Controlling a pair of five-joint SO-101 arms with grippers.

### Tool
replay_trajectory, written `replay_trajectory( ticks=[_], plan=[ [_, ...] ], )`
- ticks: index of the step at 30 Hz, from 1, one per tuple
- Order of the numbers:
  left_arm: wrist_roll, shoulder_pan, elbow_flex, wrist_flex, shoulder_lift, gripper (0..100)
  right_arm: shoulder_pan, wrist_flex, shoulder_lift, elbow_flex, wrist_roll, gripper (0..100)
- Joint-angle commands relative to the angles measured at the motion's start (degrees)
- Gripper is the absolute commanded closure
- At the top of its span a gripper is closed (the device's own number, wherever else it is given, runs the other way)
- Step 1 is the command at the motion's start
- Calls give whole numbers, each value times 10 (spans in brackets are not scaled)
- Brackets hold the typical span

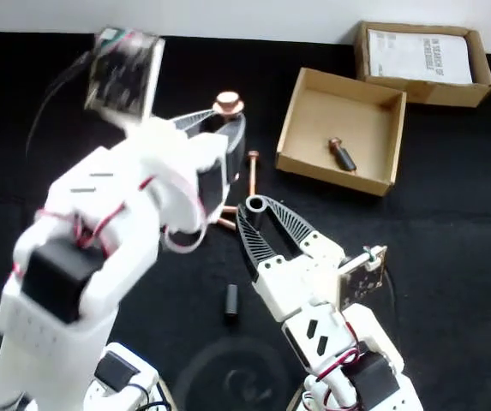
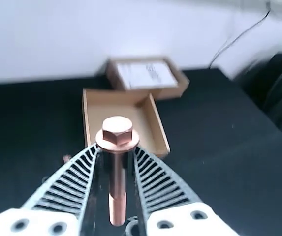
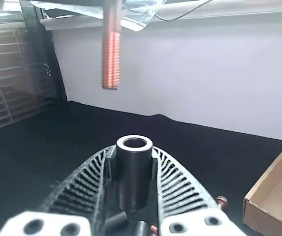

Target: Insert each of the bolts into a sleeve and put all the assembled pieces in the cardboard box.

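My left gripper [image 1: 226, 118] is raised above the table and shut on a copper bolt [image 1: 228, 104], head up and threaded end down. In the left wrist view the bolt [image 2: 116, 162] stands between the ribbed fingers [image 2: 77, 177]. My right gripper [image 1: 254, 206] is just below it, shut on a black sleeve [image 3: 133, 169] with its open bore facing up. The bolt's thread [image 3: 111, 54] hangs above and slightly to one side of that bore, not touching. The open cardboard box [image 1: 301, 116] at the back right holds one assembled piece [image 1: 342, 155].
Three loose bolts [image 1: 253, 169] [image 1: 226, 223] lie on the black table between the grippers. A spare sleeve [image 1: 231, 301] lies near the front. A second cardboard box [image 1: 481, 73] with a printed sheet stands at the far right corner.
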Motion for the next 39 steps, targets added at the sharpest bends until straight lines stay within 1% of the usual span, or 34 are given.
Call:
replay_trajectory(
  ticks=[1,4,6,9,15,22,24,27,32,39],
  plan=[
    [-25,8,165,-121,-118,992,8,-15,-3,-2,-4,991],
    [-25,8,255,-182,-184,992,8,-15,-1,-2,-4,991],
    [-24,9,280,-194,-198,992,7,-15,0,-2,-4,991],
    [-24,10,284,-196,-198,992,6,-15,0,13,-4,991],
    [-24,37,285,-205,-198,992,6,-17,-4,73,-4,991],
    [-24,40,288,-205,-197,992,6,-18,-3,81,-4,991],
    [-24,42,302,-207,-196,992,5,-19,-1,80,-4,991],
    [-25,64,342,-208,-197,992,1,-29,-1,77,-4,991],
    [-26,71,394,-277,-197,992,-1,-38,-1,76,-3,991],
    [-27,70,395,-282,-197,992,-1,-36,-1,76,-3,991]
  ],
)
